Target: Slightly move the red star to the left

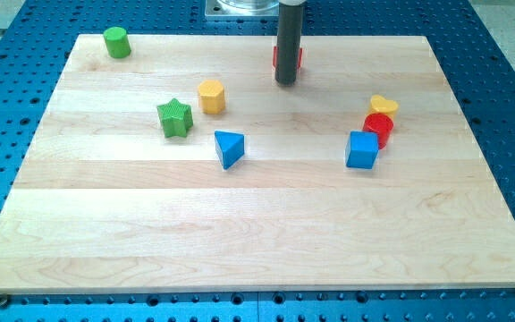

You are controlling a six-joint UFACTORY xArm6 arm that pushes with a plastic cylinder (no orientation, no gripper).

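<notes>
The red star (297, 58) sits near the view's top, just right of centre, and is mostly hidden behind my rod; only slivers of red show on both sides. My tip (285, 81) rests on the board at the star's lower edge, touching or nearly touching it. The wooden board (257, 224) holds all the blocks.
A green cylinder (116, 42) is at the top left. A green star (175, 118), a yellow hexagon (211, 96) and a blue triangle (229, 148) sit left of centre. A yellow heart (384, 105), a red cylinder (379, 126) and a blue cube (362, 150) cluster at the right.
</notes>
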